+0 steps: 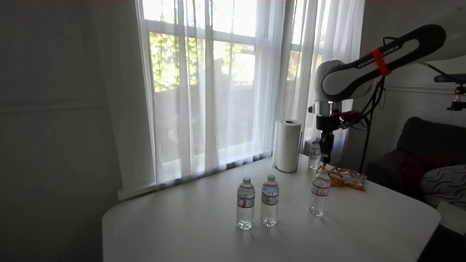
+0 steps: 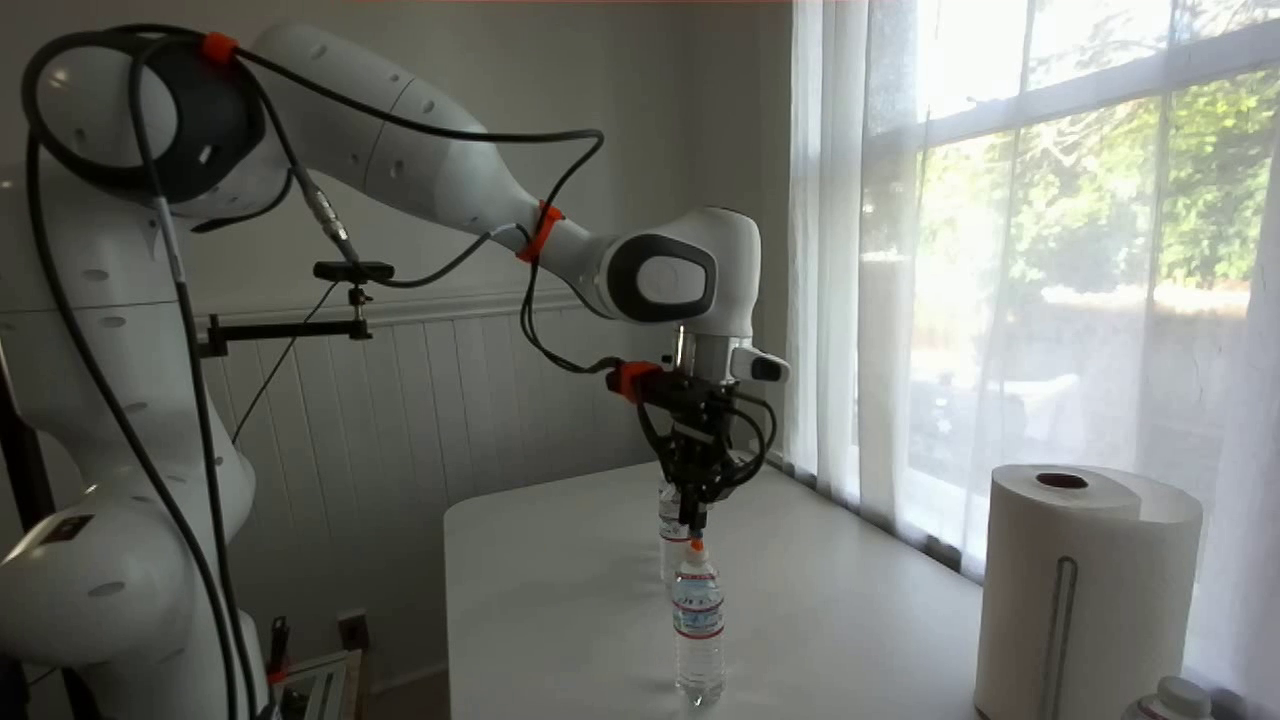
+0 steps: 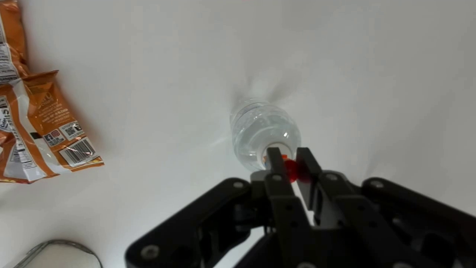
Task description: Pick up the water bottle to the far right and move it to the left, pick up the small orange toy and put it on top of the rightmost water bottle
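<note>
- Along the wall: one window point(image 1: 244, 58), hung with sheer white curtains point(image 1: 204, 127).
- Below it: one white table point(image 1: 189, 225), corners rounded, its long edge just beside the curtains.
- Franka Emika Panda arm point(image 2: 450, 180), yours: stretched out over the table, wrist turned down, orange straps point(image 2: 541, 232) around it.
- Paper-towel roll point(image 1: 287, 147), white: upright near the window edge of the table.
- Robotiq gripper point(image 3: 289, 158), black: pointing down, directly above the rightmost water bottle point(image 1: 320, 193). Your jaws are closed to a narrow gap, gripping the small orange toy point(image 2: 697, 545).
- Plastic water bottles, four, clear, upright, with red-edged labels. Counting in an exterior view, you have the left water bottle point(image 1: 245, 205) and the middle water bottle point(image 1: 269, 202) just beside each other; the rightmost apart from them, under your gripper; the back water bottle point(image 1: 314, 154) near the roll.
- Snack bags, two, orange: one snack bag point(image 3: 55, 123) lying barcode up, touching a second snack bag point(image 3: 13, 41), both apart from the rightmost bottle.
- Toy, small: red between your fingers, orange at the rightmost bottle's cap; whether the cap bears its weight, you cannot tell.
</note>
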Controlling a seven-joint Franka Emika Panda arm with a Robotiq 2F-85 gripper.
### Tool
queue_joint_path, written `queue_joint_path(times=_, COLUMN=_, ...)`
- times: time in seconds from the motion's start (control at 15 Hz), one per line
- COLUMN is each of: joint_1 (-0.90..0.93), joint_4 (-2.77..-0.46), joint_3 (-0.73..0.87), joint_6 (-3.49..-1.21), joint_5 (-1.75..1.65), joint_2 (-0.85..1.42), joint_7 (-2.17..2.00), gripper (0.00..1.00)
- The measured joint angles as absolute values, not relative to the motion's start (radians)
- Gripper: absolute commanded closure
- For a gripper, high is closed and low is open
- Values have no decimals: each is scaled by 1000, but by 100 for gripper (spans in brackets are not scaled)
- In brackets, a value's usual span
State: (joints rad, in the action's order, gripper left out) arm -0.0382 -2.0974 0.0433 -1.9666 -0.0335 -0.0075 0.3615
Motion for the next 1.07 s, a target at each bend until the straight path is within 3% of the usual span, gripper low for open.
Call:
queue_joint_path(times=0.53, joint_1=-37, joint_4=-2097, joint_3=43, joint_6=-1967, joint_5=-33, joint_2=-7, joint_7=362, gripper=96)
queue_joint_path(times=0.6, joint_1=-37, joint_4=-2097, joint_3=43, joint_6=-1967, joint_5=-33, joint_2=-7, joint_7=362, gripper=81)
queue_joint_path(times=0.67, joint_1=-37, joint_4=-2097, joint_3=43, joint_6=-1967, joint_5=-33, joint_2=-7, joint_7=362, gripper=59)
queue_joint_path(times=0.8, joint_1=-37, joint_4=-2097, joint_3=43, joint_6=-1967, joint_5=-33, joint_2=-6, joint_7=362, gripper=56)
queue_joint_path(times=1.07, joint_1=-37, joint_4=-2098, joint_3=41, joint_6=-1967, joint_5=-33, joint_2=-5, joint_7=362, gripper=30)
